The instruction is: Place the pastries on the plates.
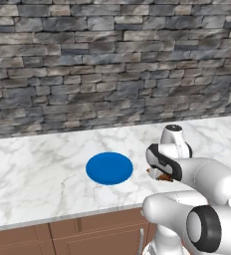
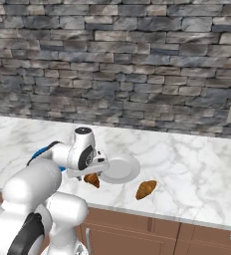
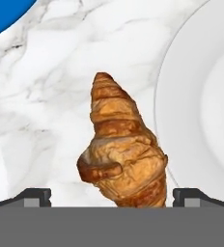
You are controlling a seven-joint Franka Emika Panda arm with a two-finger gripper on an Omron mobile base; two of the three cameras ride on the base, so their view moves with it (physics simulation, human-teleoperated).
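Croissant lies just beside the white plate, between the wide-open, empty end effector fingers

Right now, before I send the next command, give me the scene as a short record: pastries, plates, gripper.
pastry near gripper: croissant on the marble counter, between the open fingertips, not on a plate
second pastry: croissant lying apart, right of the white plate, near the counter's front edge
white plate: nothing on the part in view
blue plate: nothing on it
gripper: low over the near croissant, fingers either side, whether it touches cannot be told
done: no pastry on a plate yet
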